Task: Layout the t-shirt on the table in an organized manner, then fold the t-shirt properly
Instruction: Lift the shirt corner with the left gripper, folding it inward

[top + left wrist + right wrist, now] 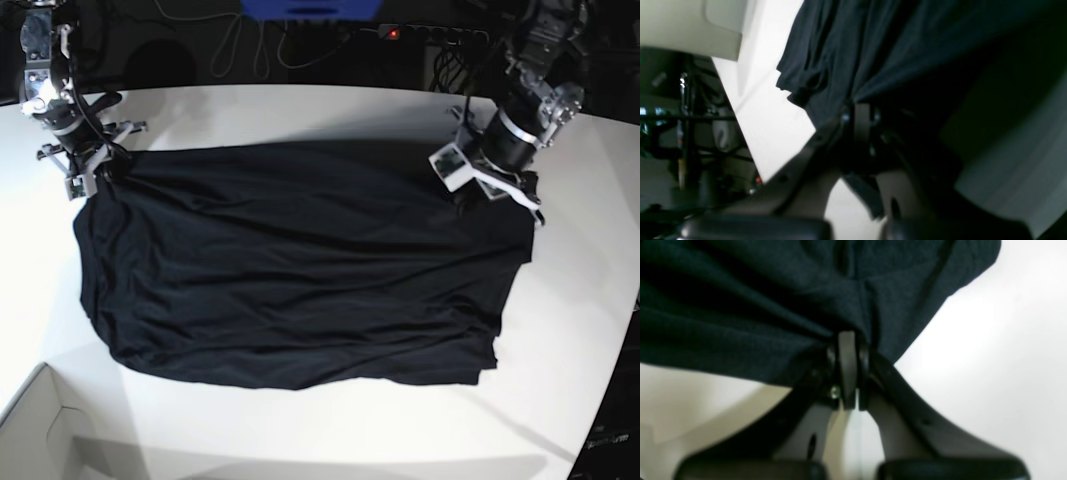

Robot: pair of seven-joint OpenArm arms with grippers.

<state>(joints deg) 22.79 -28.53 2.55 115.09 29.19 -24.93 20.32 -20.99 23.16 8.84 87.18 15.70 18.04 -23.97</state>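
The t-shirt [300, 275] lies spread on the table [300, 110], its long axis running left to right in the base view. The 2 grippers, left gripper [468, 190] and right gripper [103, 165], are each clamped on 1 of its far corners.

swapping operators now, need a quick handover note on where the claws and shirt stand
Left claw: shut on the shirt at its far corner, on the base view's right.
Right claw: shut on the shirt at the other far corner.
Shirt: spread across the table, held up at both far corners, wrinkled, near edge uneven. Box corner sits at the near edge.
Done: roughly spread.
Left: set it flat, smooth it, all folds.
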